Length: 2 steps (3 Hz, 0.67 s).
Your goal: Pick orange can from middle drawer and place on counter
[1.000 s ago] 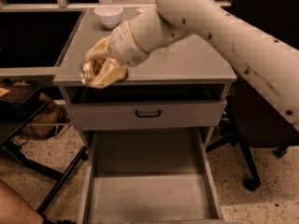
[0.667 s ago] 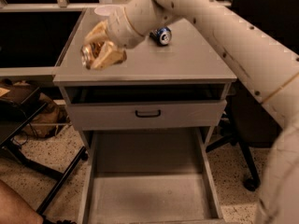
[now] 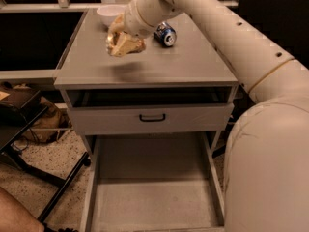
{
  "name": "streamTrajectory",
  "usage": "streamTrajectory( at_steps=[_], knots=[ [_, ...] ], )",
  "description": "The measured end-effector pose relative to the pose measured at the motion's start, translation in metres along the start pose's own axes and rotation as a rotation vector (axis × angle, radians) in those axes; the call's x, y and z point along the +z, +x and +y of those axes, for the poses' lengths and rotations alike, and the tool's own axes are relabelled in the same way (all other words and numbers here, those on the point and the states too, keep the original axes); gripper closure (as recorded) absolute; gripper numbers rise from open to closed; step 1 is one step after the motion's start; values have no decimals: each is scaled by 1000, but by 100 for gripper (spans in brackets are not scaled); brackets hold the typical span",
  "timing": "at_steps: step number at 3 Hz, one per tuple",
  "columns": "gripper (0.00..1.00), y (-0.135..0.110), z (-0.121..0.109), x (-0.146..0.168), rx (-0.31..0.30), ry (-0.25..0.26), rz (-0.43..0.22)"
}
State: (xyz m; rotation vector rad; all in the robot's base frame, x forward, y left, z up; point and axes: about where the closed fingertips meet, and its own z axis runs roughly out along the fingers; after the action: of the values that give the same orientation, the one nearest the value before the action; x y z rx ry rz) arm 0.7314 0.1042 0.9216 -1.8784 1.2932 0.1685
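My gripper (image 3: 124, 43) hangs a little above the counter (image 3: 164, 64), over its left-middle part, and casts a shadow on it. It is shut on the orange can (image 3: 114, 40), whose orange-gold side shows between the tan fingers (image 3: 130, 42). The middle drawer (image 3: 154, 192) is pulled out at the bottom of the camera view, and its grey floor is bare. My white arm reaches in from the right and covers the lower right corner.
A blue can (image 3: 165, 34) lies on its side on the counter just right of the gripper. A white bowl (image 3: 110, 13) stands at the counter's back. A shut drawer front with a black handle (image 3: 152, 117) is below the counter. A black table frame stands at left.
My gripper has carried the orange can from the counter's front left edge to a spot further in over the counter, closer to the blue can.
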Motion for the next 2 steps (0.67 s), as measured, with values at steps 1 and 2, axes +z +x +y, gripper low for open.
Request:
streamTrajectory(
  at_steps=[1,2],
  knots=[
    [100,54,34,26,147,-67,-4],
    [81,52,32,23,147,-67,-4]
  ],
)
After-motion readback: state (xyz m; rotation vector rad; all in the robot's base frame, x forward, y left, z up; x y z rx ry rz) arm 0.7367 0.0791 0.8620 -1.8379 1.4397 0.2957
